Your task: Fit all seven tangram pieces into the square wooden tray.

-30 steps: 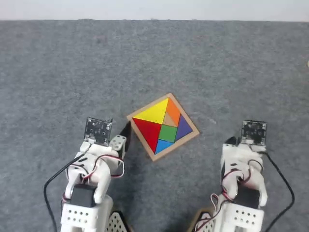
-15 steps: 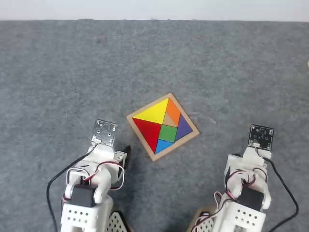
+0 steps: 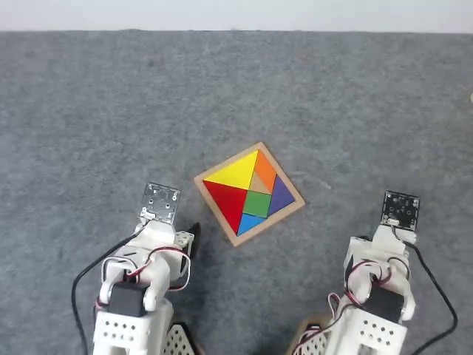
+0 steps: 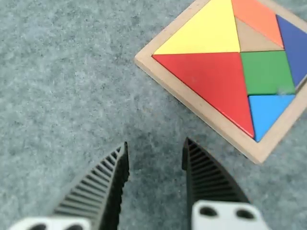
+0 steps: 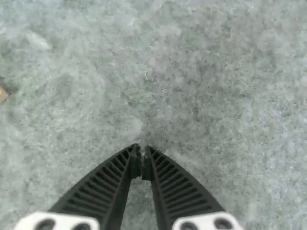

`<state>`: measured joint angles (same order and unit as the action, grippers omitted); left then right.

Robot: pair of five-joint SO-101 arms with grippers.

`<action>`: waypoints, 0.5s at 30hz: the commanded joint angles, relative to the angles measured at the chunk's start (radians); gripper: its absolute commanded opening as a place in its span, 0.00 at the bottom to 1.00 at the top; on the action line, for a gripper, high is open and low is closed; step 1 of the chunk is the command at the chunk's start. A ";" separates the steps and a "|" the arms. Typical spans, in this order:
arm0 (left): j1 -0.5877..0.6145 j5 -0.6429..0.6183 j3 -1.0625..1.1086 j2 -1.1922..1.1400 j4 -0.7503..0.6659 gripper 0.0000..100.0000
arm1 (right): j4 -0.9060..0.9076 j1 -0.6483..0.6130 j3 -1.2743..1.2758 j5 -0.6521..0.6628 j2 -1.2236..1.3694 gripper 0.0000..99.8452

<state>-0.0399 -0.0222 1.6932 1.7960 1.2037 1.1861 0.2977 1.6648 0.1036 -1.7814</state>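
The square wooden tray [image 3: 233, 237] lies turned like a diamond at the middle of the grey mat. Seated flat inside it are a yellow triangle [image 3: 236, 173], red triangle [image 3: 228, 201], orange piece [image 3: 266, 169], tan triangle [image 3: 259, 183], green square [image 3: 256, 203], blue triangle [image 3: 250, 222] and purple triangle [image 3: 281, 194]. My left gripper [image 4: 156, 148] stands open and empty over bare mat, a short way off the tray's rim [image 4: 192, 99] beside the red triangle [image 4: 211, 81]. From above, that left gripper [image 3: 194, 231] sits just left of the tray's near corner. My right gripper [image 5: 142, 155] is shut on nothing above the mat.
Grey carpet-like mat [image 3: 103, 111] covers the table all around the tray. A corner of the tray lies on it off to one side of the right gripper. A pale strip [image 3: 236, 13] marks the far edge.
Since a second ago both arms have come down lower and shifted a little, the left gripper staying by the tray's left side. Nothing has moved in the last half second.
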 commanded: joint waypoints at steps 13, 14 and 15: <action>-0.005 -0.005 -0.010 0.014 0.005 0.18 | -0.002 0.012 0.020 -0.003 0.007 0.01; -0.005 -0.005 -0.010 0.014 0.005 0.18 | -0.004 0.012 0.020 -0.003 0.007 0.01; -0.005 -0.005 -0.010 0.014 0.005 0.18 | -0.004 0.012 0.020 -0.003 0.007 0.01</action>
<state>-0.0399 -0.0222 1.6932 1.7960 1.2037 1.1861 0.2977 1.6648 0.1036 -1.7814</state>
